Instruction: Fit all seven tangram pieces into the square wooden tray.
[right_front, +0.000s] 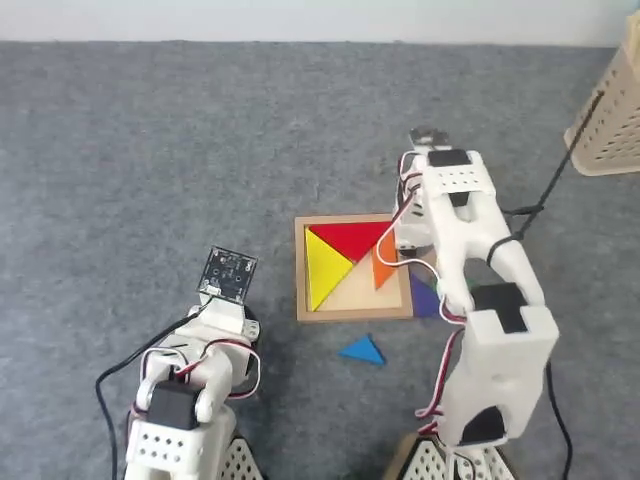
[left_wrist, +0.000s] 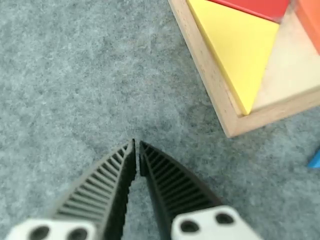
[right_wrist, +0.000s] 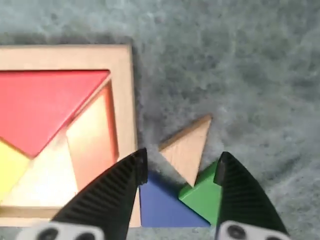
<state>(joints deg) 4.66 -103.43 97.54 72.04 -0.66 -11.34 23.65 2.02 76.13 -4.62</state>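
The square wooden tray (right_front: 303, 270) lies mid-table and holds a red triangle (right_front: 350, 240), a yellow triangle (right_front: 325, 268) and an orange piece (right_front: 383, 268). A small blue triangle (right_front: 363, 350) lies loose on the carpet in front of the tray. My right gripper (right_wrist: 182, 157) is open just outside the tray rim (right_wrist: 124, 100). It hovers over a plain wooden triangle (right_wrist: 187, 147), a blue piece (right_wrist: 160, 200) and a green piece (right_wrist: 202, 195), which lie close together. My left gripper (left_wrist: 136, 145) is shut and empty, low over bare carpet beside the tray's corner (left_wrist: 230, 115).
A beige perforated basket (right_front: 615, 110) stands at the far right edge with a black cable running past it. The right arm (right_front: 480, 300) reaches along the tray's right side. Grey carpet covers the table, with open room on the left.
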